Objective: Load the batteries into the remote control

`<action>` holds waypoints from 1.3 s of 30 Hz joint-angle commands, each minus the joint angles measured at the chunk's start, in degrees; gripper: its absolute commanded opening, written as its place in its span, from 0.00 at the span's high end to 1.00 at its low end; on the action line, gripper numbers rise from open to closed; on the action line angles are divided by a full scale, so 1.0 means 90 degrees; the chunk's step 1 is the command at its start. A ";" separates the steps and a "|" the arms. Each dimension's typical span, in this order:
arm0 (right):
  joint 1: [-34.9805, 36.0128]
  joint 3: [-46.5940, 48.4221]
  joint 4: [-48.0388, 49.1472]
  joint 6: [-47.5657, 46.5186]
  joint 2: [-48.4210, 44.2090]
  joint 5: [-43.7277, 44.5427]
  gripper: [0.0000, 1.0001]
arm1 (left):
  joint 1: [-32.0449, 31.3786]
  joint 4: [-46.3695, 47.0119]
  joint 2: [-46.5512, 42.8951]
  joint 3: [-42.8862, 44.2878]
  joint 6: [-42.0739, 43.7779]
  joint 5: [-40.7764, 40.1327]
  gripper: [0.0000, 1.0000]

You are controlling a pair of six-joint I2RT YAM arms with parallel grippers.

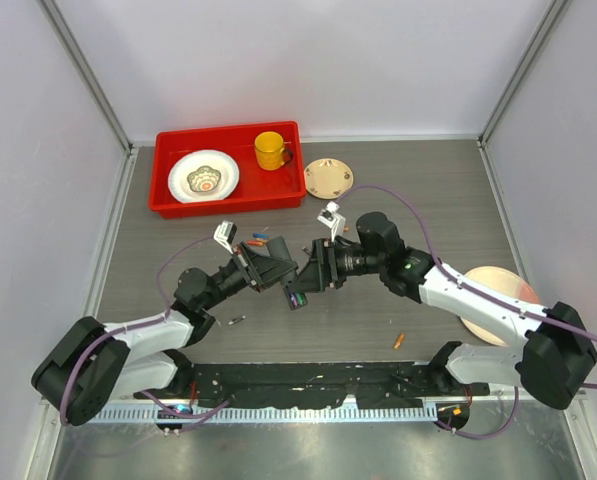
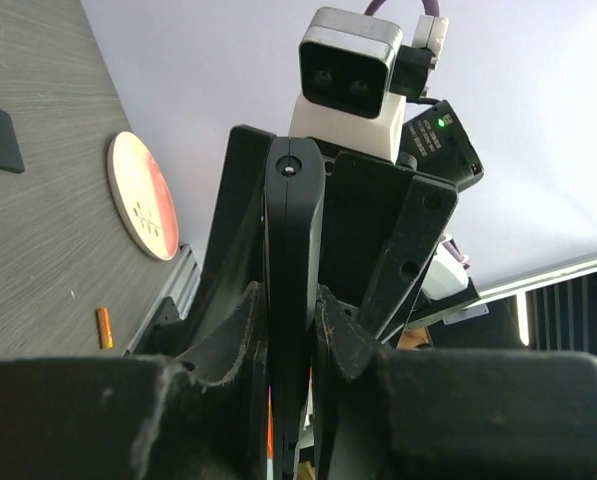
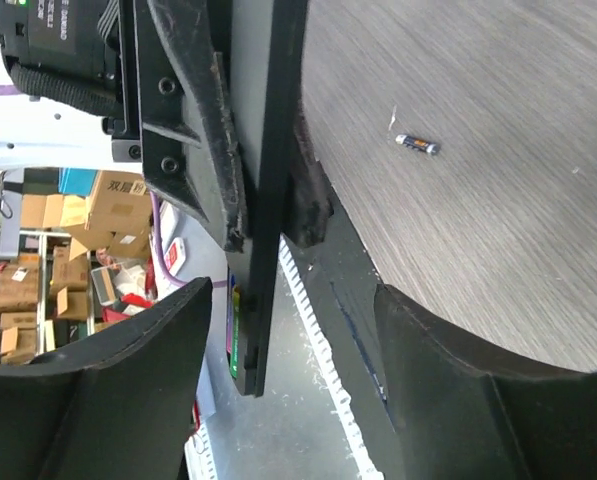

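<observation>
The remote control [image 1: 297, 293] is a slim black bar held above the table's middle. My left gripper [image 1: 278, 272] is shut on it; in the left wrist view it stands edge-on [image 2: 294, 230] between my left gripper's [image 2: 290, 305] fingers. My right gripper [image 1: 315, 270] faces it, and its jaws [image 3: 290, 300] stand wide open around the remote's [image 3: 263, 200] end without touching it. Green and purple batteries [image 3: 234, 340] sit in the remote's compartment. Loose batteries lie on the table: an orange one [image 1: 399, 341] [image 2: 104, 327], one near my left arm [image 1: 237, 320] [image 3: 416, 144], and a few behind the grippers [image 1: 258, 240]. The back cover [image 2: 0, 137] lies flat.
A red tray [image 1: 168, 200] at the back left holds a white plate [image 1: 203, 177] and a yellow mug [image 1: 270, 150]. A tan saucer [image 1: 328, 178] lies beside it. A pink plate [image 1: 498, 290] [image 2: 143, 210] lies under my right arm. White walls enclose the table.
</observation>
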 commanded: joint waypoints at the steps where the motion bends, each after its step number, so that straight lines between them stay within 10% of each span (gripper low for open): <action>1: -0.0278 0.0698 -0.0794 -0.0550 -0.0554 0.0244 0.26 | -0.0010 0.0110 -0.0286 0.0125 0.0121 -0.0101 1.00; 6: -0.1068 0.0943 -0.1897 -0.1223 -0.1015 0.0663 0.24 | -0.0010 0.0022 -0.0316 0.0115 0.0209 -0.0101 1.00; 14: -0.1245 0.0788 -0.3647 -0.1537 0.0106 0.5651 0.26 | 0.0000 -0.0124 -0.0394 -0.0129 0.0375 -0.0033 1.00; 39: -0.1948 0.0797 -0.3208 -0.0209 0.2412 0.6914 0.28 | 0.0000 -0.1453 -0.1293 -0.0178 0.1166 0.0104 1.00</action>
